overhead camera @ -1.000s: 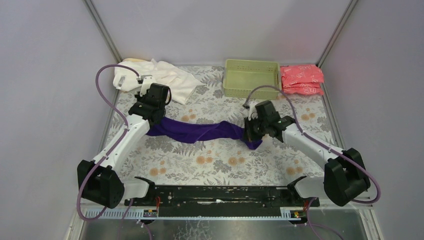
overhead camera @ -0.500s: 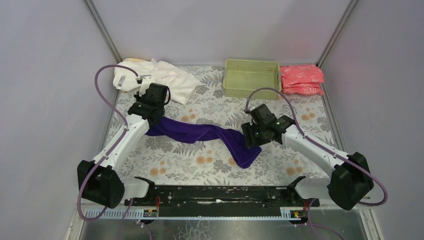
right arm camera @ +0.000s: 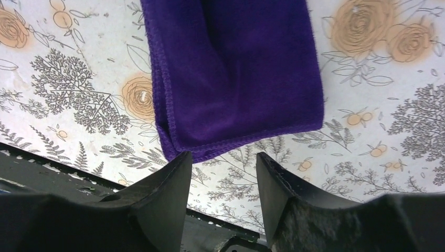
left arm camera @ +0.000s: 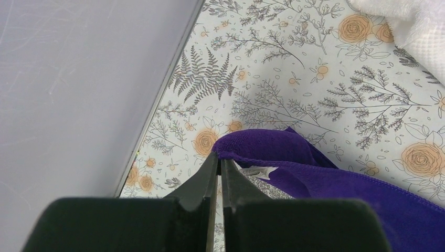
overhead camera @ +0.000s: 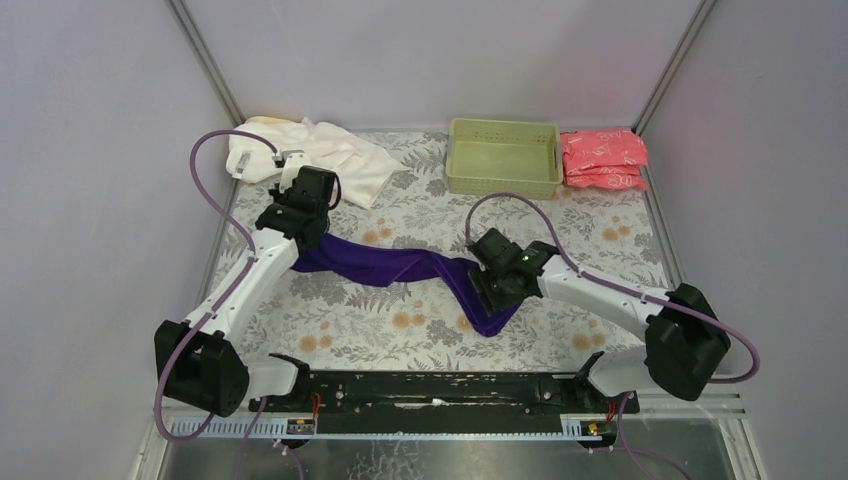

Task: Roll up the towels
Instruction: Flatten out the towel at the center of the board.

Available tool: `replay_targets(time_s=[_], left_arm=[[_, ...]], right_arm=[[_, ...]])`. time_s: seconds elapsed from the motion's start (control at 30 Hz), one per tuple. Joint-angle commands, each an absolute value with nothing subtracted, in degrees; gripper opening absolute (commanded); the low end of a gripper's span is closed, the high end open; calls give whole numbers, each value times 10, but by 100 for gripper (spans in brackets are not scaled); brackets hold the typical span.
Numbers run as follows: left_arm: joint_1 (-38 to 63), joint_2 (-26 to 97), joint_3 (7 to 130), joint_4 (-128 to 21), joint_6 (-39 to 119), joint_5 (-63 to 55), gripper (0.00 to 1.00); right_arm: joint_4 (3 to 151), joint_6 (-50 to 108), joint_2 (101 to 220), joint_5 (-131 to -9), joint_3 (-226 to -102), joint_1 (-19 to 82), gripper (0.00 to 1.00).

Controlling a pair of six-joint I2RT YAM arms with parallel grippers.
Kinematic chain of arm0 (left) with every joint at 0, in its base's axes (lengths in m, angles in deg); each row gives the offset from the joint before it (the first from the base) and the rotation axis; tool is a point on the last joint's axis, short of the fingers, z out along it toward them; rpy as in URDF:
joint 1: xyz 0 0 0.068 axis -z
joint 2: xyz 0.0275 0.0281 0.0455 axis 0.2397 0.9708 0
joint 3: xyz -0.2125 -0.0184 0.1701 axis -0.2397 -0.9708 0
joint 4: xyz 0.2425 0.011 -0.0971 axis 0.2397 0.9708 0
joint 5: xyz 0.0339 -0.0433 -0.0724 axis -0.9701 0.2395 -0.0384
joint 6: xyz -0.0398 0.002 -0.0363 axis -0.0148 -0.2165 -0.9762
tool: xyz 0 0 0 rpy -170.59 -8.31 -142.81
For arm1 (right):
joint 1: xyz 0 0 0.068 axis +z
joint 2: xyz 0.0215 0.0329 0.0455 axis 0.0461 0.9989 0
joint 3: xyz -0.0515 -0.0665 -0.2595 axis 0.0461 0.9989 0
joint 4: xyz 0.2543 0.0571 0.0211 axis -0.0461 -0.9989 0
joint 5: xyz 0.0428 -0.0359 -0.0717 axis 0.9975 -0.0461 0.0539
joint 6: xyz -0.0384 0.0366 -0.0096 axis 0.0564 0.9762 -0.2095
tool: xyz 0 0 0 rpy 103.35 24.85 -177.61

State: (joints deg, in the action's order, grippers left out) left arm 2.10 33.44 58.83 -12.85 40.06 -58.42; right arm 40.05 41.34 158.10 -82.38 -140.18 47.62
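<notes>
The dark purple towel [overhead camera: 400,265] lies stretched in a loose band across the table's middle, its right end [right arm camera: 236,68] folded flat on the floral cloth. My left gripper [overhead camera: 305,238] is shut on the towel's left corner [left arm camera: 262,149], its fingertips [left arm camera: 220,156] pinching the edge. Over the towel's right end hovers my right gripper [overhead camera: 490,292], open, with only tablecloth between its fingers [right arm camera: 223,157]. The white towel [overhead camera: 330,160] lies crumpled at the back left, and its edge shows in the left wrist view [left arm camera: 420,26]. A pale yellow towel [overhead camera: 262,124] peeks out behind it.
A light green basket [overhead camera: 503,155] stands at the back centre. Pink-red packets [overhead camera: 603,158] are stacked to its right. The enclosure wall [left arm camera: 78,79] runs close to the left gripper. A black rail [overhead camera: 440,388] crosses the near edge.
My right gripper opened and let go of the purple towel's right end, which dropped and now lies folded on the table. The right arm moved toward the near edge and lower. The left arm stayed put.
</notes>
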Motion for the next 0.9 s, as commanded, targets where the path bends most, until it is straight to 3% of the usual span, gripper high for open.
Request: replay_targets(time_s=[0.0,0.27,0.87], left_arm=[[15,335,594,-150,395,-581,0],[15,335,594,-150,394,-578,0],[13,340,594,-150,395,-573,0]], right_arm=[[429,462,1609,-890,-1406,525,57],[449,511,1696,-1017,-1463,590,63],[369,552,1781,-1126,-1503,628,68]])
